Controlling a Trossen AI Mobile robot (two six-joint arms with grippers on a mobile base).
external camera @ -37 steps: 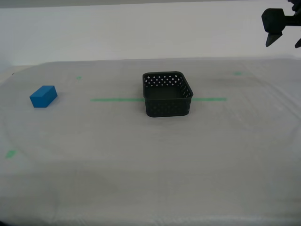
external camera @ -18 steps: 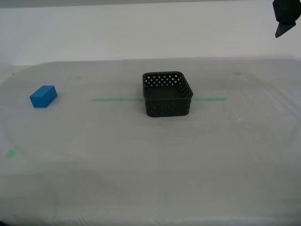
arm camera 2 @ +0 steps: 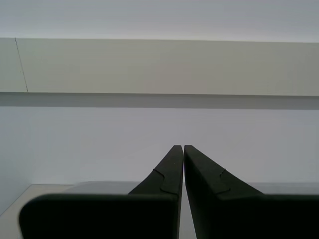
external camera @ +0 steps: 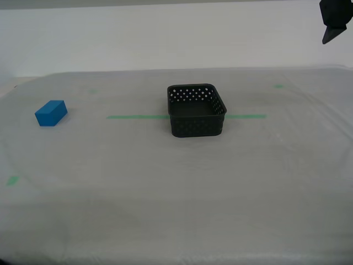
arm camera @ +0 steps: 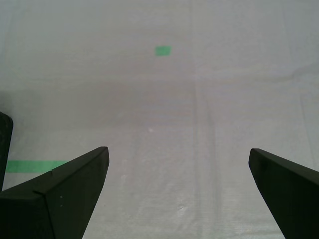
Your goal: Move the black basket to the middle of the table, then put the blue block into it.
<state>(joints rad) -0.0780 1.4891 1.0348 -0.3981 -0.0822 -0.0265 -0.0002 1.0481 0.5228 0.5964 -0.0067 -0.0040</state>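
The black basket stands upright and empty on the table, over the long green tape line. Its edge shows in the first wrist view. The blue block lies on the table far to the exterior view's left, well apart from the basket. My first gripper is open and empty, high above the table off the basket's side. One dark finger of it shows at the exterior view's top right corner. My second gripper is shut and empty, facing a white wall.
The green tape line runs under the basket; its end shows in the first wrist view. Small green marks sit at the far right, far left and near left. A white wall stands behind the table.
The arm at the exterior view's top right rose and drew right, so only one finger still shows. It has held still for the last half second. Basket and block have not moved.
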